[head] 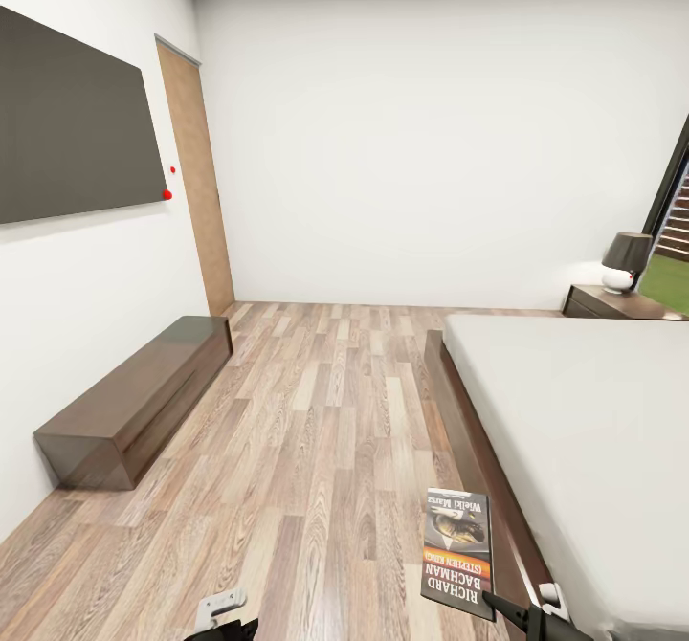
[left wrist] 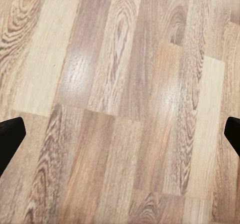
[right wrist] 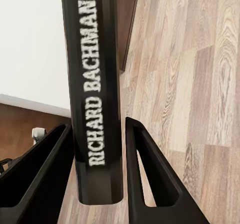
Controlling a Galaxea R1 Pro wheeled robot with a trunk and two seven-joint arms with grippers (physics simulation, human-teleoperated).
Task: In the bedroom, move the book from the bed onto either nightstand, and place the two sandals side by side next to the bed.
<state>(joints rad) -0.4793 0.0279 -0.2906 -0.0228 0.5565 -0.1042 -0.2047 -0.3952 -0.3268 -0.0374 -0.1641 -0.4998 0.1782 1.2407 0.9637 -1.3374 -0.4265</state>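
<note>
The white bedroom (head: 383,143) has a light wood-plank floor (head: 316,450). My right gripper (right wrist: 97,179) has its black fingers closed on the thin dark paperback book (head: 458,550), held beside the big grey-mattress bed (head: 584,431). My left gripper (left wrist: 120,134) hangs wide open, holding nothing.

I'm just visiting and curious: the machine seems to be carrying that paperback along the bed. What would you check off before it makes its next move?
1. Book held in the right hand: ok. In the right wrist view its spine sits between the two fingers.
2. Book off the bed: ok, it hangs above the wood floor beside the frame.
3. A nightstand in sight: ok, one stands at the far end with a lamp on it.
4. Free room on that nightstand top: cannot tell from here.
5. Left hand free: ok, open over bare floor.
6. Sandals located: cannot tell.
</note>
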